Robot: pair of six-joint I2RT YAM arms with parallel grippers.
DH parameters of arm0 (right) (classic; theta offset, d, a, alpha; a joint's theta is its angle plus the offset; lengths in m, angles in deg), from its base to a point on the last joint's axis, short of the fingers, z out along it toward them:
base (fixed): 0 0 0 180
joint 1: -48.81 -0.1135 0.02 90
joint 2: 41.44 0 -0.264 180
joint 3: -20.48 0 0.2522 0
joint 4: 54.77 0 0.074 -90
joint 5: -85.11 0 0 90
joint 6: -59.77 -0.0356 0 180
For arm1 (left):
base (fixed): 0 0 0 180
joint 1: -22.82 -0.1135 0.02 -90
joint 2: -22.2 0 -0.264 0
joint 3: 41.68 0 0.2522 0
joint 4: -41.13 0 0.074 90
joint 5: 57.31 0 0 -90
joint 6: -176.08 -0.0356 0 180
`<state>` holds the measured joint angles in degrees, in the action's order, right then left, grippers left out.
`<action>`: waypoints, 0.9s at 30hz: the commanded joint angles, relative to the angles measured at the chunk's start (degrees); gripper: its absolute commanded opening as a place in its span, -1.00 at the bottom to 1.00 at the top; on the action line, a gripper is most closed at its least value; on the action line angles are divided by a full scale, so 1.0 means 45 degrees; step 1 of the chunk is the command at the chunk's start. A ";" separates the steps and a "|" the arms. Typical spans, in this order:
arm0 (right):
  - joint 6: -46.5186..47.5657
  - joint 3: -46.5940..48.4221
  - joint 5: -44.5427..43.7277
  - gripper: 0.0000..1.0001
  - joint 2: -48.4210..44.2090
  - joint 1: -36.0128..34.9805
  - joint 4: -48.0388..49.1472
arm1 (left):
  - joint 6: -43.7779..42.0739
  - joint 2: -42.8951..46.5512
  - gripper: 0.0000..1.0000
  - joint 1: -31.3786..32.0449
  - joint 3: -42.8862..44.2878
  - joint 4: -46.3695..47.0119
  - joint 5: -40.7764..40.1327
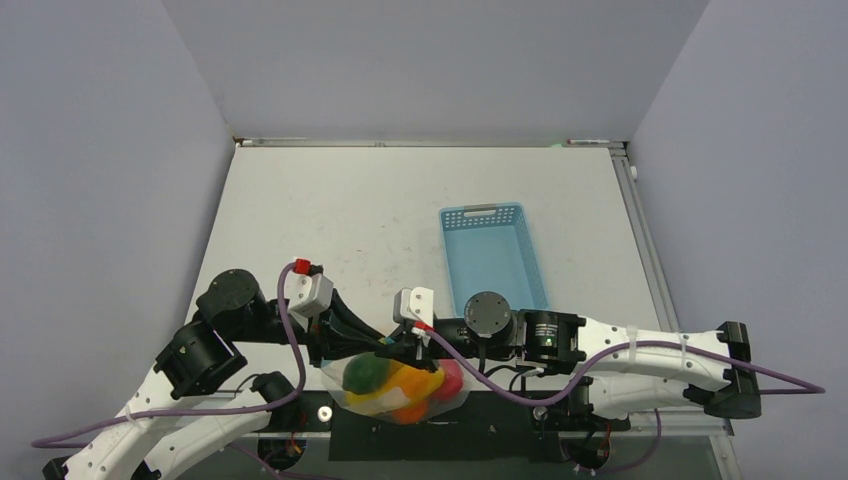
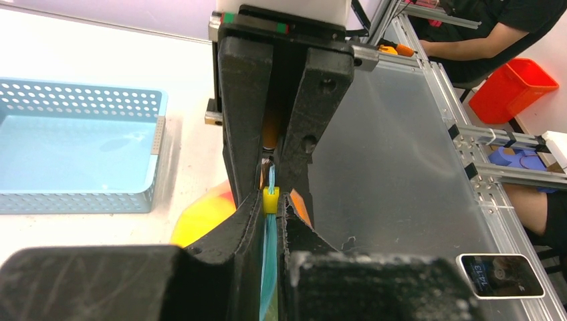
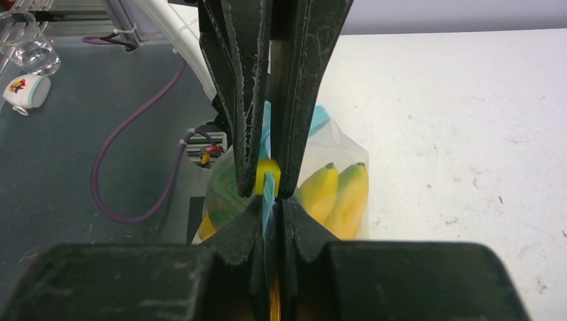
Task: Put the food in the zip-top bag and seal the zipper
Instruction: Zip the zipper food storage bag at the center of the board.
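Note:
The clear zip-top bag [image 1: 345, 392] hangs at the table's near edge, held up by both grippers. Inside it are the food pieces: a green lime [image 1: 365, 373], a yellow fruit [image 1: 422, 383], an orange [image 1: 410, 411] and a red apple [image 1: 453, 378]. Bananas [image 3: 337, 194] show through the plastic. My left gripper [image 2: 270, 202] is shut on the teal zipper [image 2: 269, 267], at its yellow slider [image 2: 270, 199]. My right gripper [image 3: 271, 200] faces it tip to tip and is shut on the zipper strip [image 3: 268, 190] beside the slider [image 3: 267, 176]. In the top view the left gripper [image 1: 385, 347] and the right gripper [image 1: 413, 342] meet above the bag.
The light-blue lattice basket [image 1: 455, 262] stands on the table behind the right arm, with nothing in it; its wall shows in the left wrist view [image 2: 73, 200]. Purple cables [image 1: 470, 375] loop near the bag. Beyond the near edge are a dark shelf with a phone [image 2: 501, 274] and a cup [image 3: 23, 91].

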<state>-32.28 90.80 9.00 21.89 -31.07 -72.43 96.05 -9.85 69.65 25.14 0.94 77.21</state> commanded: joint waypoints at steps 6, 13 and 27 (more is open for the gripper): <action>0.0166 0.0628 -0.1285 -0.90 -0.2111 0.0089 0.0278 | -0.0420 -0.0102 -1.00 0.0027 -0.0124 0.0121 -0.0257; 0.0026 0.0589 -0.1417 -0.89 -0.2311 0.0072 0.0592 | -0.0382 -0.0341 -1.00 0.0029 -0.0228 0.0370 -0.0133; 0.0356 0.0577 -0.0683 -0.86 -0.1521 0.0048 -0.0747 | -0.0362 -0.0417 -1.00 0.0030 0.0449 0.0501 -0.0004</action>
<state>-31.58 90.80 4.63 14.94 -31.07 -77.41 94.83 -11.80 69.65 25.07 4.46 76.05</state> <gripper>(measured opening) 0.068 0.039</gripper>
